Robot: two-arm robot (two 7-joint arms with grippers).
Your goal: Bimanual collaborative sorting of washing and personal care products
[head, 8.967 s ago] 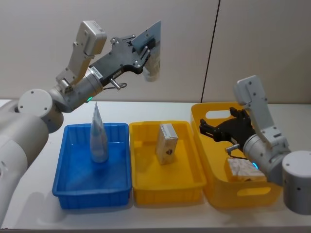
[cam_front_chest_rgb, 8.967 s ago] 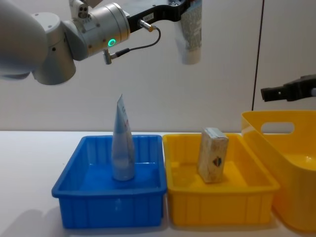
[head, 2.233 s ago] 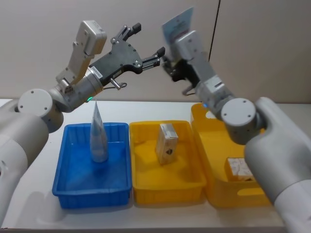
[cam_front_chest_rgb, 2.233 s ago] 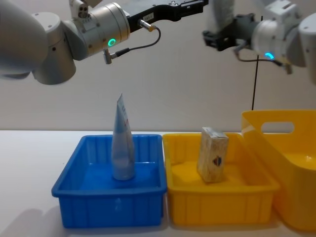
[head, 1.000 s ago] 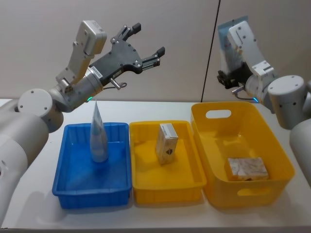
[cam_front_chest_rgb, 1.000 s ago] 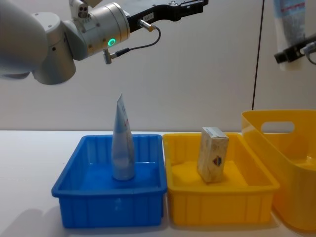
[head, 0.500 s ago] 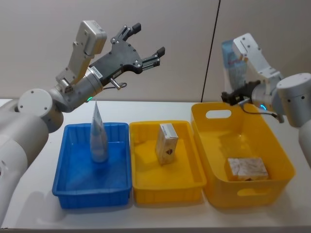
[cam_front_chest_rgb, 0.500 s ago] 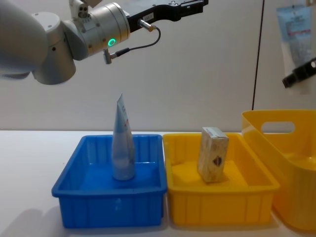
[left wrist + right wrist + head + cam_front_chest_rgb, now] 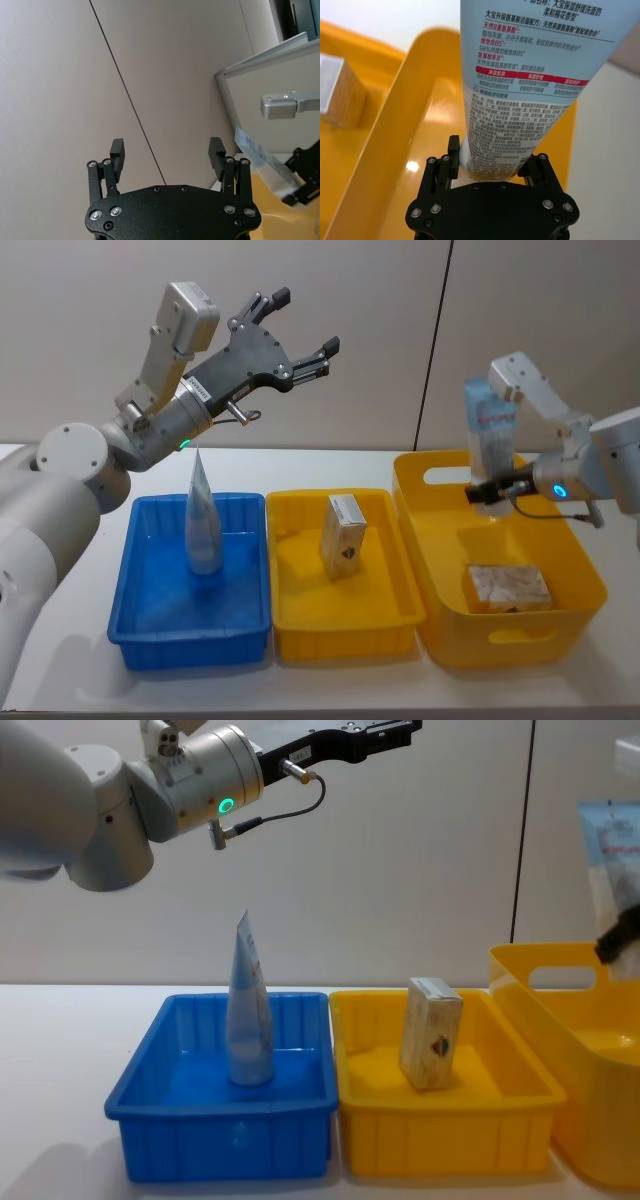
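The right hand (image 9: pixel 488 490) pinches a tube (image 9: pixel 490 445) by its cap end, print-covered body pointing up, above the far part of the yellow basket (image 9: pixel 437 640) at the table's right side. Holding it low and upright like this keeps the soft body from flopping and, as a judgement, suits lowering or carrying it over the basket wall. The right wrist view shows both black fingers (image 9: pixel 454 150) pressed against the tube's narrow end.

The left hand (image 9: pixel 300 335) hangs high above the blue tray (image 9: pixel 135 640), spread wide and holding nothing, likely waiting clear of the work.

A second tube (image 9: pixel 203 520) stands cap-down in the blue tray, and a box (image 9: pixel 343 535) stands upright in the yellow tray (image 9: pixel 345 640); another box (image 9: pixel 507 587) lies flat on the basket floor. The boxes are not all in one container.

In the chest view the held tube is cut by the right edge, and the basket's interior is hidden behind its wall.
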